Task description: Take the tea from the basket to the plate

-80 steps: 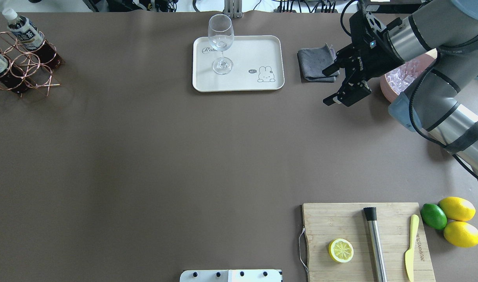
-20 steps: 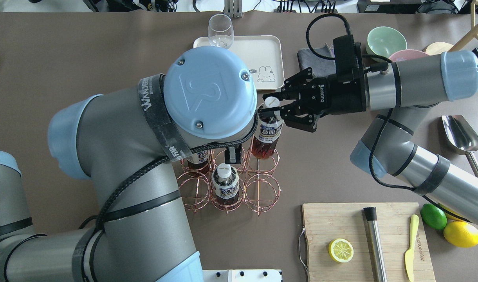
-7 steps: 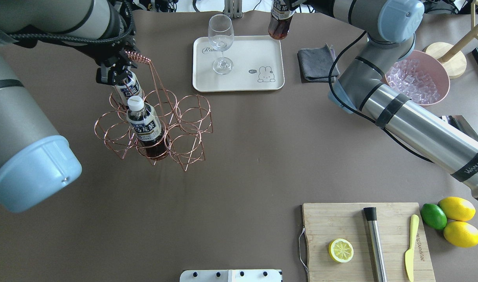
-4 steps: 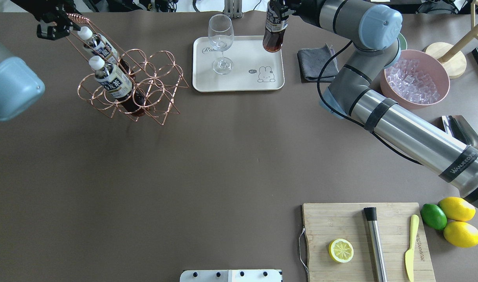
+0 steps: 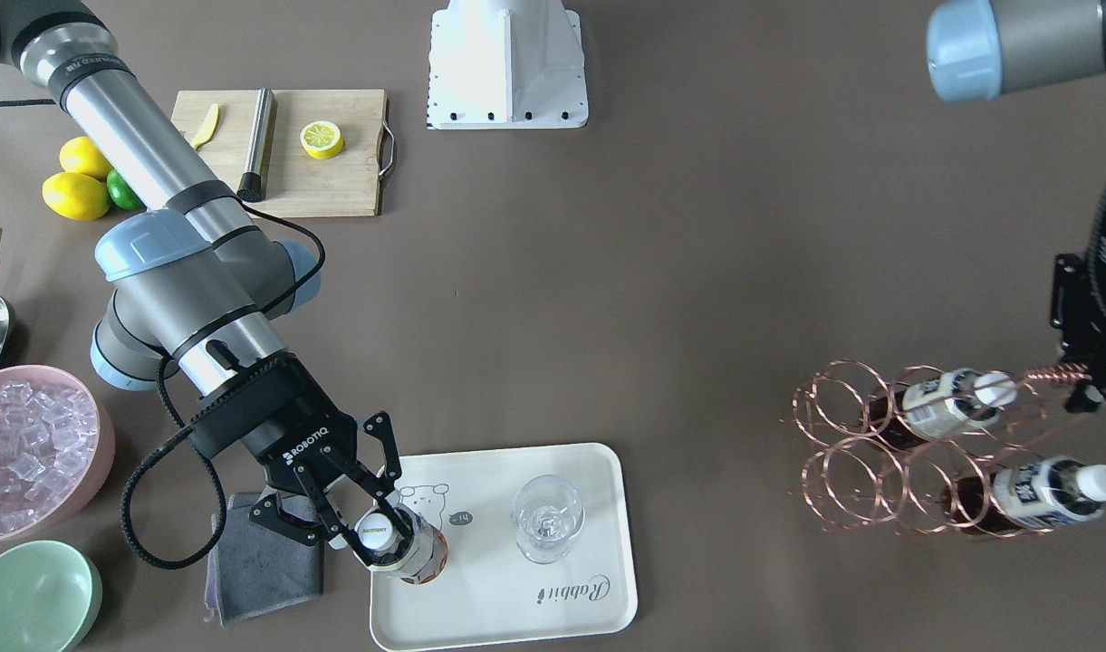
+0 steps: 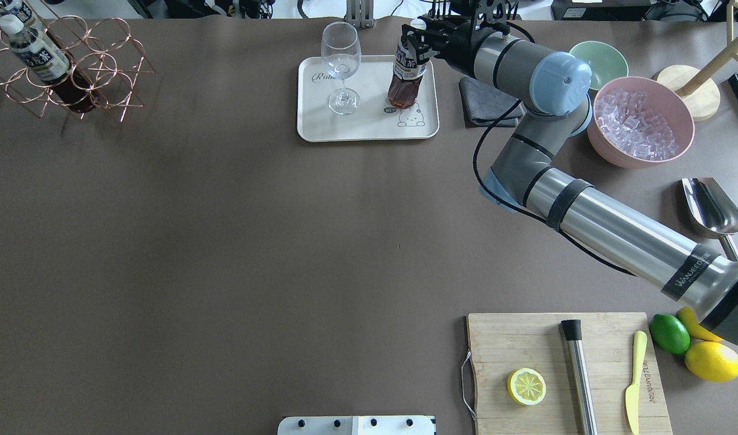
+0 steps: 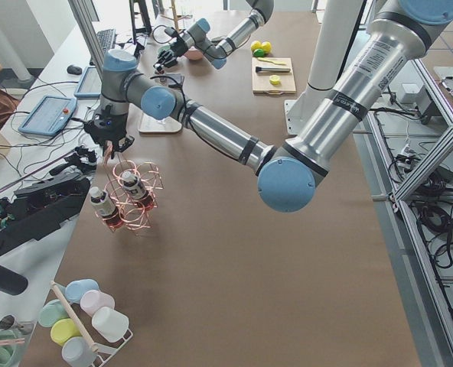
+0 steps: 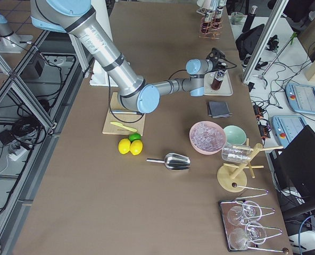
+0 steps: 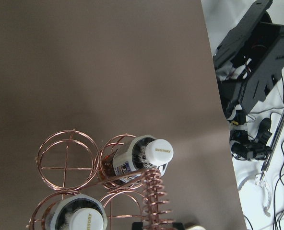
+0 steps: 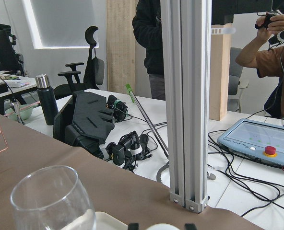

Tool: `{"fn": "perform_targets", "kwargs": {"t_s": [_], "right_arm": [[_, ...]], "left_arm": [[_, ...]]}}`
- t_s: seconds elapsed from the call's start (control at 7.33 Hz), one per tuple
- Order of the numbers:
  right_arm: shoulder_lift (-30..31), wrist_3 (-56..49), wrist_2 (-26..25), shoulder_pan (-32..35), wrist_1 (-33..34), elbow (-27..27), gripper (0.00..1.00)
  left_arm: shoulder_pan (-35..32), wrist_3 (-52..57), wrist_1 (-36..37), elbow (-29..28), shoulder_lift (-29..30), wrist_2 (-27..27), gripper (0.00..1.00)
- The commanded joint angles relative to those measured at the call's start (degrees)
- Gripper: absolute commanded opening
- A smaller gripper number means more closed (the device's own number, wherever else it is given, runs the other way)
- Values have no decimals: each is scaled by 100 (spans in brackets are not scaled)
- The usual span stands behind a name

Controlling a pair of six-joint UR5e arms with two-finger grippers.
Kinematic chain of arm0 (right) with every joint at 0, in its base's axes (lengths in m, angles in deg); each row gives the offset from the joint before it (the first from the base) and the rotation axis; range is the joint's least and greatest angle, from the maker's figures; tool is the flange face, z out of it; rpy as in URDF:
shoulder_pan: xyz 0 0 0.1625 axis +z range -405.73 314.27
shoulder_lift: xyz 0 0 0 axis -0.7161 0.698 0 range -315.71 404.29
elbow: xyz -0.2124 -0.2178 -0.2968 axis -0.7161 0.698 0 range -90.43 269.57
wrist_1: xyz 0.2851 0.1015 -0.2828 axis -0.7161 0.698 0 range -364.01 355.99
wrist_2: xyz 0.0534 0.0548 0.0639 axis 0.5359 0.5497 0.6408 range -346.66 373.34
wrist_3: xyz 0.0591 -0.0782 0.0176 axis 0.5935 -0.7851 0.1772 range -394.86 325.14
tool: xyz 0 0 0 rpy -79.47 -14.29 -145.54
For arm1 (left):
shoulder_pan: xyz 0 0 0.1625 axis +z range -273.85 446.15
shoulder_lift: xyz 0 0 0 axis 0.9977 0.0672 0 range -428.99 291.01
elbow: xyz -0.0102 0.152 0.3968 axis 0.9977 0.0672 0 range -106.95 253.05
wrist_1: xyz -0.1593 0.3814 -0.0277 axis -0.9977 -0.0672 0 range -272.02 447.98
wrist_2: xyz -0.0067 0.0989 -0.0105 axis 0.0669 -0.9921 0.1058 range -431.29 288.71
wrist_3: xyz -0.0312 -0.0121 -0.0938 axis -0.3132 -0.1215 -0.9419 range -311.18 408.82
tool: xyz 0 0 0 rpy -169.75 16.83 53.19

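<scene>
My right gripper (image 5: 376,530) is shut on the white cap of a tea bottle (image 6: 407,72) that stands upright at the right end of the cream plate (image 6: 369,124), beside the bear drawing. The bottle also shows in the front view (image 5: 418,554). My left gripper (image 5: 1085,391) is shut on the coiled handle of the copper wire basket (image 5: 879,453) and holds it tilted at the table's far left corner. Two more tea bottles (image 5: 947,403) (image 5: 1028,493) lean in its cells. In the overhead view the basket (image 6: 97,60) shows but the left gripper is out of frame.
An empty wine glass (image 6: 341,66) stands on the plate left of the bottle. A grey cloth (image 6: 486,99), a mint bowl (image 6: 598,59) and a pink bowl of ice (image 6: 637,127) lie to the plate's right. A cutting board (image 6: 526,338) with a lemon half is at the near right.
My right gripper has brought the bottle down and inward, from over the plate's far edge to upright on the plate. My left arm has carried the basket further to the far left corner.
</scene>
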State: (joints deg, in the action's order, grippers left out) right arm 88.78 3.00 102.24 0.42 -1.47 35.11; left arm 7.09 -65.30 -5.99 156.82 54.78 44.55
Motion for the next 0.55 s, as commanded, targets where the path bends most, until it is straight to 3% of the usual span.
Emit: {"fn": "perform_targets", "kwargs": {"t_s": [0.0, 0.14, 0.27, 0.41], "right_arm": [[7, -6, -101, -159, -34, -12, 0], [16, -41, -101, -159, -25, -47, 8], [33, -68, -49, -125, -8, -108, 89], [77, -68, -48, -124, 10, -222, 100]], "left_arm": [[-575, 381, -525, -861, -20, 114, 0], [-585, 382, -534, -932, -11, 114, 0], [-585, 338, -665, -1002, -11, 114, 0], [-611, 312, -675, -1020, -11, 114, 0]]}}
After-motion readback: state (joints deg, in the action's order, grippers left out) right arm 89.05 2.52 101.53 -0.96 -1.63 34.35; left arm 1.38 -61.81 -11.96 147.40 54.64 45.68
